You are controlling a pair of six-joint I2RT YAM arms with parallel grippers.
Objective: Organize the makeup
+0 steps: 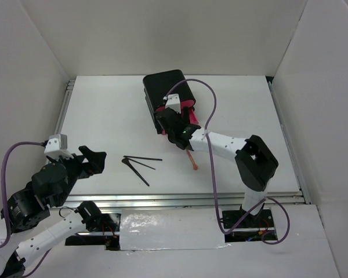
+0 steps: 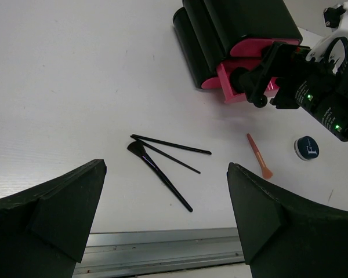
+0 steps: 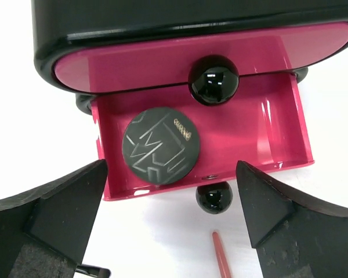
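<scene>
The round black compact (image 3: 158, 146) lies in the left half of the chest's pulled-out lower pink drawer (image 3: 278, 133). My right gripper (image 3: 171, 174) is open and empty, just in front of that drawer; it also shows in the top view (image 1: 169, 121). The orange-pink stick (image 1: 192, 160) lies on the table below it. Three thin black brushes (image 1: 140, 164) lie fanned at the table's middle front. The dark blue round jar (image 2: 306, 147) sits right of the stick, under the right arm. My left gripper (image 1: 95, 159) is open and empty, left of the brushes. The clear tube and the small bottle are out of view.
The black chest (image 1: 165, 87) stands at the back centre, its upper pink drawer (image 3: 133, 61) shut, with black ball knobs (image 3: 213, 197). A metal rail (image 1: 185, 200) runs along the table's near edge. White walls enclose the left, back and right sides.
</scene>
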